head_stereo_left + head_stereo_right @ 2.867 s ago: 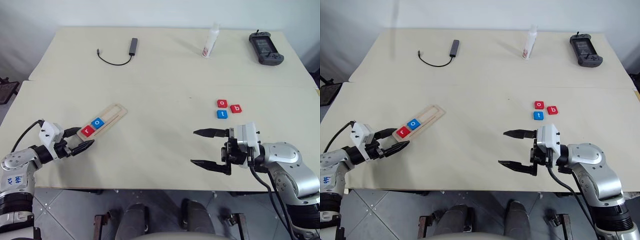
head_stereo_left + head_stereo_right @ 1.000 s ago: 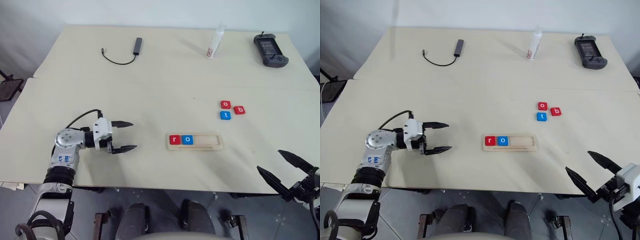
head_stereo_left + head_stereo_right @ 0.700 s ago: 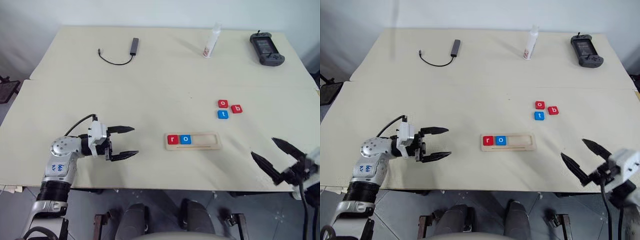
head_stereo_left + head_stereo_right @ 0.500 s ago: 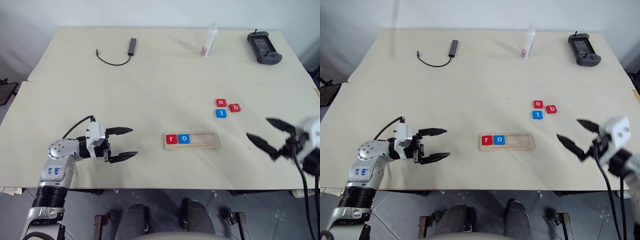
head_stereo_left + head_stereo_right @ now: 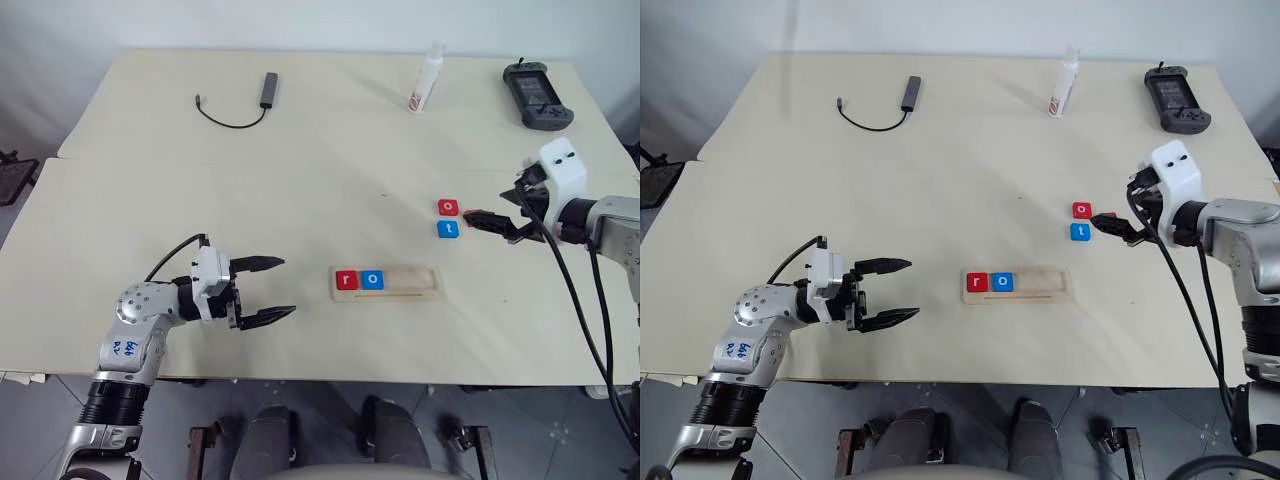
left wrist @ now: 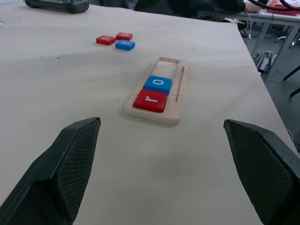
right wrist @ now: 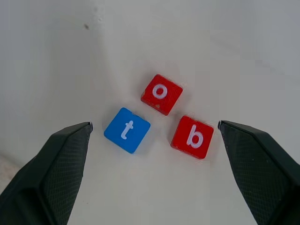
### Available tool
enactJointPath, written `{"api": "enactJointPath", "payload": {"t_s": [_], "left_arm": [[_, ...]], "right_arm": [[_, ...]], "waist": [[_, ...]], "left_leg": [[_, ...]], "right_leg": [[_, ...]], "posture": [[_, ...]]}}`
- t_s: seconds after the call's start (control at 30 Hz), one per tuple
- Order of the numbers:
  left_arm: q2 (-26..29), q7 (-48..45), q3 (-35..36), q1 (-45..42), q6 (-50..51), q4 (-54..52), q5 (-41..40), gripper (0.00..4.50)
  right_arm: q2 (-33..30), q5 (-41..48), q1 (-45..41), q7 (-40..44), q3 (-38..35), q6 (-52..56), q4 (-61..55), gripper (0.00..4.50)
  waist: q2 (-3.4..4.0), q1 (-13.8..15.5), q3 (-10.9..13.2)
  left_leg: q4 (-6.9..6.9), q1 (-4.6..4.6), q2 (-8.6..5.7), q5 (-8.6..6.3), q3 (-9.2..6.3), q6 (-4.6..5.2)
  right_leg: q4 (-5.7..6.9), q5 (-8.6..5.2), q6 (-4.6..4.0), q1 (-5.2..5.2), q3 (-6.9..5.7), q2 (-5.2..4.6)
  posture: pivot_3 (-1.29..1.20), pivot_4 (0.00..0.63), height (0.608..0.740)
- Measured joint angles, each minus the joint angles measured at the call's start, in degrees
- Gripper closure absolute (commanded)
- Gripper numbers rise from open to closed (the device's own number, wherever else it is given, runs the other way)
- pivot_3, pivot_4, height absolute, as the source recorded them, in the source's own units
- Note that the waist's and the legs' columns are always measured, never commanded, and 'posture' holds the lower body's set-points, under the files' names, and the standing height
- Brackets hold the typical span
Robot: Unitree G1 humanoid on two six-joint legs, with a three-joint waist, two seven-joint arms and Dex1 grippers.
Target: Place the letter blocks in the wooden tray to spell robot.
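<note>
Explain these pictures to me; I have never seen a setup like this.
This is a two-armed robot at a pale table. Two pictures look down from its head; two look along each hand's black fingers. The left hand hangs open and empty beside the wooden tray, which holds a red r block and a blue o block. The right hand hovers open above three loose blocks: red o, blue t, red b. At the table's far edge lie a cable, a small bottle and a black handheld device. Nothing is held.
</note>
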Motion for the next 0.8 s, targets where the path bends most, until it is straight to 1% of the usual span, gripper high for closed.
{"api": "enactJointPath", "payload": {"t_s": [0.17,0.3,0.37,0.5,0.57,0.67,0.7,0.73,0.8], "left_arm": [[-0.3,0.9,-0.2,0.0,-0.7,-0.4,0.2,0.03],[-0.3,1.3,-0.2,0.0,-0.8,-0.5,0.3,0.03],[-0.4,1.6,-0.2,0.0,-1.0,-0.6,0.4,0.03],[-0.5,2.2,-0.7,0.0,-1.8,-0.6,0.9,0.03],[-0.5,2.2,-0.9,0.0,-1.9,-0.6,1.1,0.03],[-0.6,2.4,-1.1,0.1,-1.9,-0.9,1.2,0.03],[-0.6,2.6,-1.1,0.1,-1.9,-1.1,1.2,0.0],[-0.5,2.8,-1.1,0.2,-1.9,-1.3,1.2,0.0],[-0.5,3.0,-1.1,0.3,-1.9,-1.8,1.2,0.0]], "right_arm": [[1.2,-1.7,-1.1,-0.6,1.3,0.5,0.9,0.0],[4.0,-3.1,-2.7,-4.0,0.7,0.7,4.3,0.0],[5.7,-3.9,-3.7,-5.8,0.2,0.6,6.9,0.0],[9.7,-6.6,-6.0,-8.7,-0.2,-2.4,15.7,0.0],[11.1,-7.4,-6.5,-9.0,-0.4,-3.9,18.8,0.0],[11.5,-9.1,-8.4,-9.4,-0.4,-6.0,22.6,0.0],[11.7,-9.6,-8.5,-9.5,-0.4,-6.5,23.6,0.38],[12.0,-10.0,-8.5,-9.5,-0.4,-6.9,24.2,0.59],[12.5,-10.3,-8.5,-9.2,-0.5,-7.5,24.9,1.21]], "waist": [[0.0,-0.2,0.0],[0.0,-0.2,0.0],[0.0,-0.2,0.0],[0.0,-0.3,0.0],[0.0,-0.3,0.0],[0.01,-0.4,0.0],[0.01,-0.4,0.0],[0.01,-0.4,0.0],[0.01,-0.4,0.0]], "left_leg": [[0.01,0.01,0.04,0.0,0.0,-0.01],[0.03,0.02,0.04,0.0,0.02,-0.01],[0.02,0.02,0.04,0.0,0.02,-0.01],[0.01,0.02,0.03,0.0,0.02,-0.01],[0.0,0.02,0.03,0.0,0.03,-0.01],[0.01,0.03,0.05,0.01,0.03,-0.01],[0.01,0.03,0.05,0.01,0.03,-0.01],[0.0,0.02,0.05,0.01,0.03,-0.01],[0.0,0.03,0.05,0.01,0.03,-0.01]], "right_leg": [[0.02,0.0,0.0,0.0,0.0,0.02],[0.03,0.0,0.0,0.0,0.01,0.01],[0.03,0.0,0.0,0.0,0.01,0.02],[0.03,0.0,0.0,0.0,0.01,0.02],[0.03,0.0,0.0,0.0,0.01,0.03],[0.04,0.0,0.0,0.0,0.02,0.03],[0.04,0.0,0.0,0.0,0.01,0.03],[0.03,0.0,0.0,0.0,0.02,0.03],[0.03,0.0,0.0,0.0,0.03,0.03]], "posture": [[0.0,0.15,0.74],[0.0,0.15,0.74],[0.0,0.15,0.74],[0.0,0.15,0.74],[0.0,0.15,0.74],[0.0,0.15,0.74],[0.0,0.15,0.74],[0.0,0.15,0.74],[0.0,0.15,0.74]]}}
